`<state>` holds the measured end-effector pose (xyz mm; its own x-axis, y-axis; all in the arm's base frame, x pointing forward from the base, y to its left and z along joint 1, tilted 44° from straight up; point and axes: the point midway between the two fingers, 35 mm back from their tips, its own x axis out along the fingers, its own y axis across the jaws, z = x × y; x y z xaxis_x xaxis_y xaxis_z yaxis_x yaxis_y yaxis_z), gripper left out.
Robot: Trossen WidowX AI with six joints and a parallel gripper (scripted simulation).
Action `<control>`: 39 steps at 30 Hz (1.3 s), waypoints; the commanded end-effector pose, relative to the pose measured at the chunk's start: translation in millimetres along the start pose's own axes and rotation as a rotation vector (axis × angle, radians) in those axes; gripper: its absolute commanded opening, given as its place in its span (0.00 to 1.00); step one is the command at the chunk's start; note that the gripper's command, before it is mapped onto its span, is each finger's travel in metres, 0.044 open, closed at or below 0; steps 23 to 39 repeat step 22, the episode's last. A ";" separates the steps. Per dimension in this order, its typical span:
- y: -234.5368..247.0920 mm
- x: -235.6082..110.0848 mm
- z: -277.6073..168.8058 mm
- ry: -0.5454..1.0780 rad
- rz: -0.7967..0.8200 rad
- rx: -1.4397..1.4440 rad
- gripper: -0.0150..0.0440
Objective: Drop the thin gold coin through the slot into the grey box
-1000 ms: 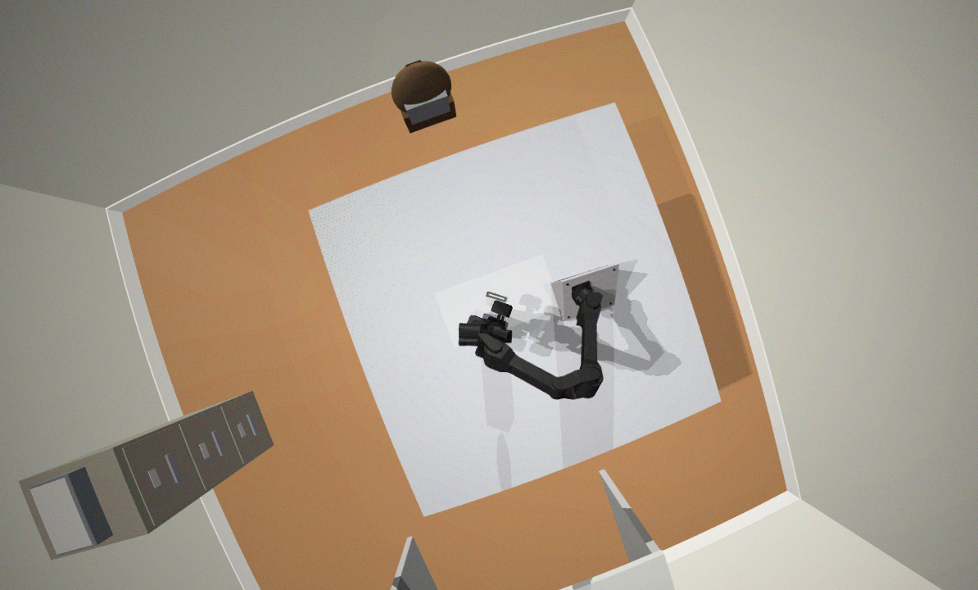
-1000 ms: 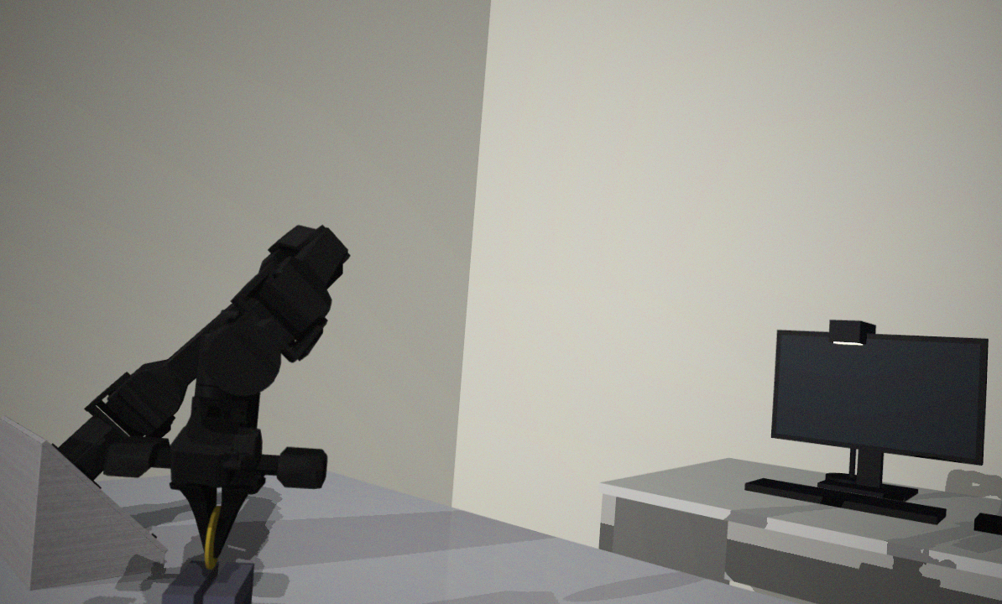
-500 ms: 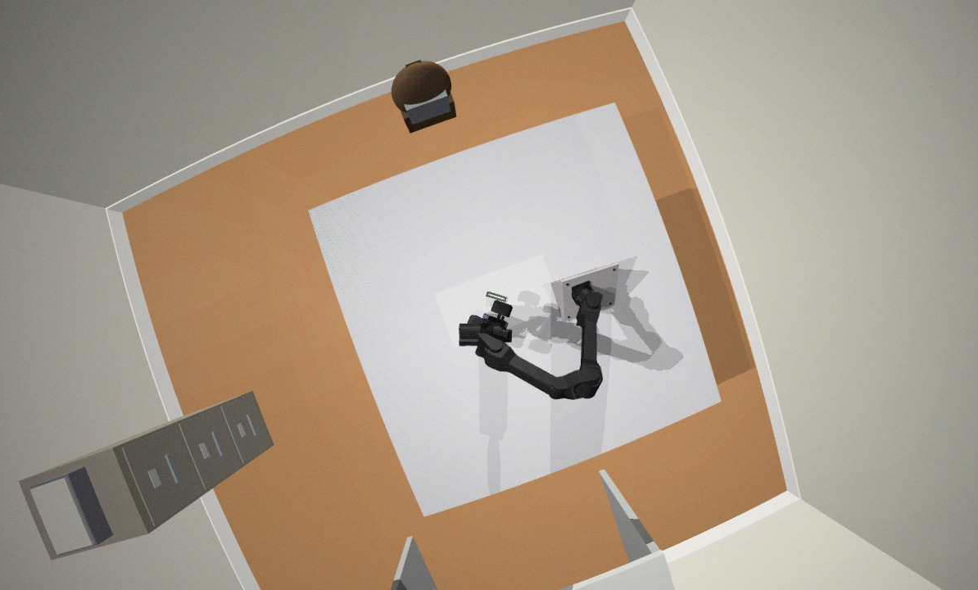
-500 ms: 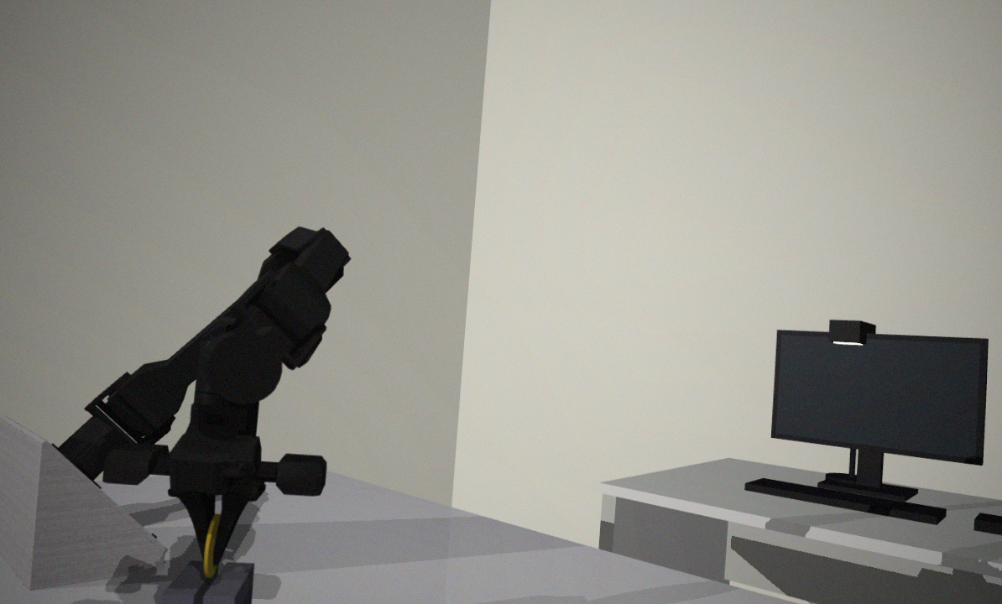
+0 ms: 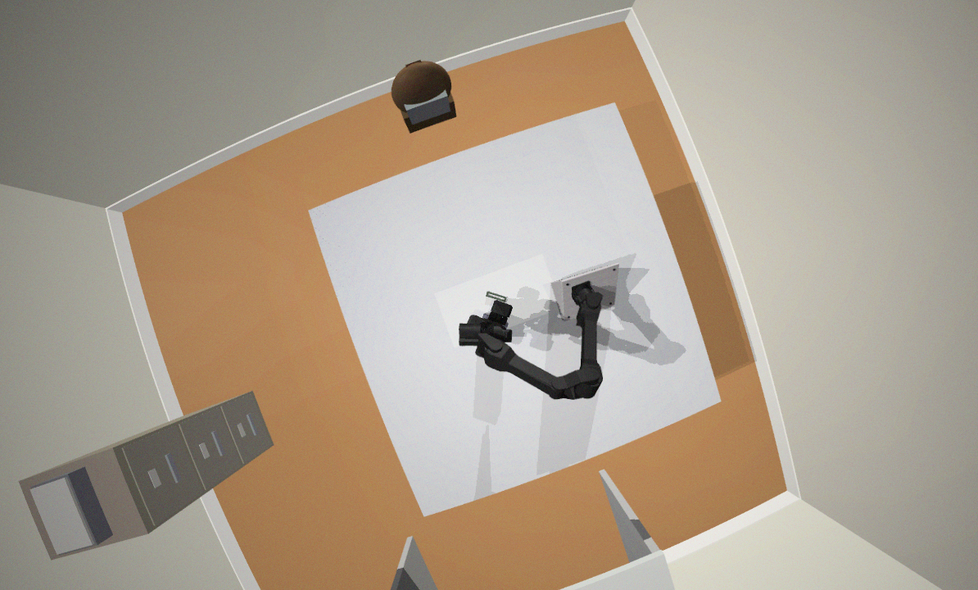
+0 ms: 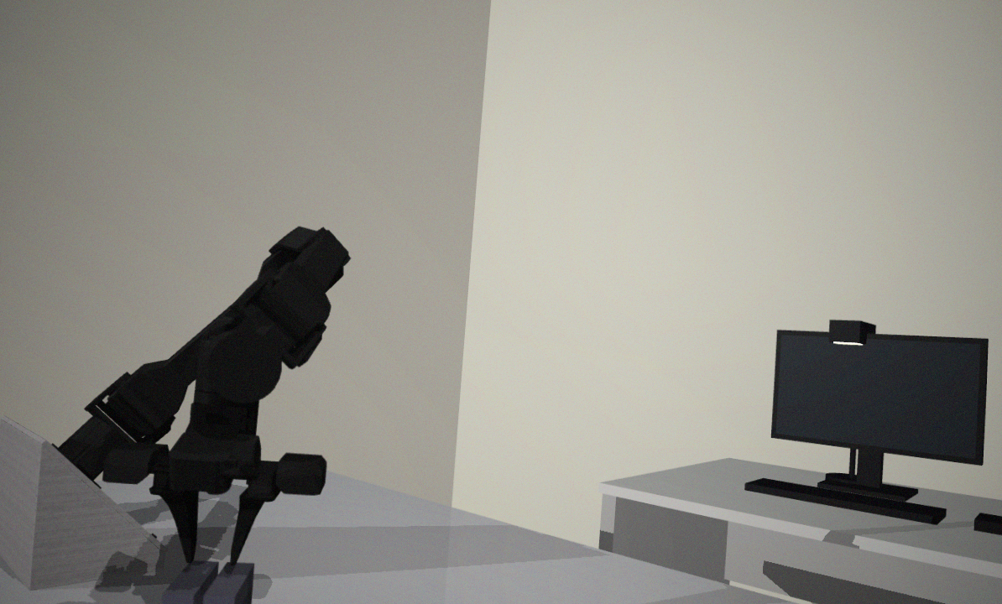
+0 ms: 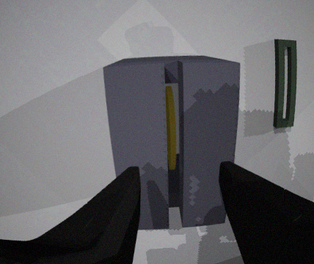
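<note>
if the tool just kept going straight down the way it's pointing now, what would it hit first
Most likely the lid of the grey box. The open tool points straight down over it, one finger on each side of the slot, where the gold coin shows edge-on. The fingertips already look very close to the lid.

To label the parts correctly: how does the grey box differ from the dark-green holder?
The grey box is a solid block; the dark-green holder is a thin flat frame. The box has the gold coin in its slot; the holder holds nothing. The box lies under the open gripper; the holder lies aside. Both have narrow openings.
</note>
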<state>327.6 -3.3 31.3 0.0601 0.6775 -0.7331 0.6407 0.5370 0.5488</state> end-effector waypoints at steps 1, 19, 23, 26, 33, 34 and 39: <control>0.2 -8.6 0.4 -0.001 0.000 -0.002 0.66; -2.0 -60.0 -3.7 0.005 0.002 0.005 1.00; -2.0 -60.0 -3.7 0.005 0.002 0.005 1.00; -2.0 -60.0 -3.7 0.005 0.002 0.005 1.00; -2.0 -60.0 -3.7 0.005 0.002 0.005 1.00; -2.0 -60.0 -3.7 0.005 0.002 0.005 1.00; -2.0 -60.0 -3.7 0.005 0.002 0.005 1.00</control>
